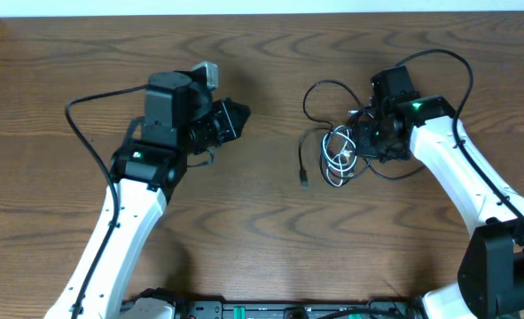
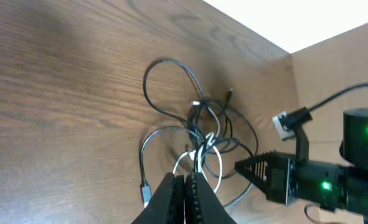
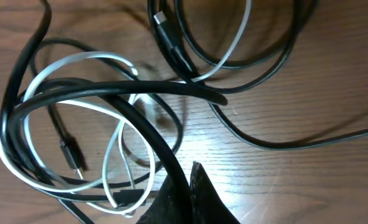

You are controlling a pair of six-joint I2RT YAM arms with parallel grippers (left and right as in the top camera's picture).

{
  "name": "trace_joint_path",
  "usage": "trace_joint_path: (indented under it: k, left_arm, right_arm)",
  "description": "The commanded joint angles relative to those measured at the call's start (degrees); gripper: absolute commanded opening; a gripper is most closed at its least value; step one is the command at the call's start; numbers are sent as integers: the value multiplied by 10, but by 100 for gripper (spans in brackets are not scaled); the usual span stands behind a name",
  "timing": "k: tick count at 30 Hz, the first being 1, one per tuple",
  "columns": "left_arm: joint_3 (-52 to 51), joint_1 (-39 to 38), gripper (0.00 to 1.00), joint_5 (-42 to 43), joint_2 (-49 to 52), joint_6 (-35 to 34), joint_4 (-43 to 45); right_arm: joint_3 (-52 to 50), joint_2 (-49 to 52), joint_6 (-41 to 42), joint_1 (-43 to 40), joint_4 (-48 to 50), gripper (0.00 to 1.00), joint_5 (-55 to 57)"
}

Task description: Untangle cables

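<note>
Lying tangled, black and white cables (image 1: 337,152)

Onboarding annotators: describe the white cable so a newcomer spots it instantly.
On the wooden table, look at the tip of the right arm, where a small cable bundle lies. The white cable is the tight coil of pale loops in the bundle's lower half as seen from overhead; the black cable around it is dark and spreads in wider loops.

Cables (image 1: 337,152) on table (image 1: 262,226), beside right gripper (image 1: 365,142), well apart from left gripper (image 1: 237,120)
</note>
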Motion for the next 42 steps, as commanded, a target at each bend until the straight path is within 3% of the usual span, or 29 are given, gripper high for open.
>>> trace_joint_path:
  k: [1,2,3,4,5,7,9,13,18,19,20,23,24,29,33,37,39,42]
  left_arm:
    - [5,2,7,19,12,23,-23]
    - [5,-9,7,18,19,23,-28]
    - [5,-35,16,18,40,23,-27]
    - [5,-50,38,18,54,23,-26]
    - [5,-63,40,18,68,23,-24]
    - [5,-104,55,18,121,23,-3]
    - [5,-125,61,18,152,25,15]
    - [5,-160,61,18,226,25,63]
    - [5,-181,57,4,283,25,105]
    - [5,-182,52,1,286,25,104]
    - [5,-182,33,1,286,25,104]
    - [5,-182,10,1,286,25,101]
    - [5,-182,8,1,286,25,99]
    - [5,-161,7,17,252,26,70]
    - [5,-91,7,145,160,20,68]
    - [5,-41,8,207,108,-24,74]
    - [5,-25,8,284,103,-57,121]
    - [5,-25,8,300,105,-22,135]
  right_arm:
    - [-1,-1,0,3,-1,1,-12]
    - [-1,-1,-17,8,1,1,-38]
    - [-1,-1,-25,16,4,1,-50]
    - [-1,-1,-25,24,7,1,-54]
    - [-1,-1,-26,29,9,1,-54]
    - [-1,-1,-25,43,10,1,-56]
    - [-1,-1,-25,49,10,1,-56]
    - [-1,-1,-25,50,10,1,-70]
    - [-1,-1,-25,50,10,1,-74]
    - [-1,-1,-25,50,10,1,-74]
    - [-1,-1,-25,50,11,1,-74]
    - [-1,-1,-25,50,12,1,-73]
    - [-1,-1,-25,50,12,1,-73]
    - [-1,-1,-3,30,-11,1,30]
    - [-1,0,-3,-14,-27,1,30]
    - [-1,0,-4,-17,-28,1,27]
    - [-1,0,-10,-10,-27,1,17]
    - [-1,0,-11,-1,-28,1,17]
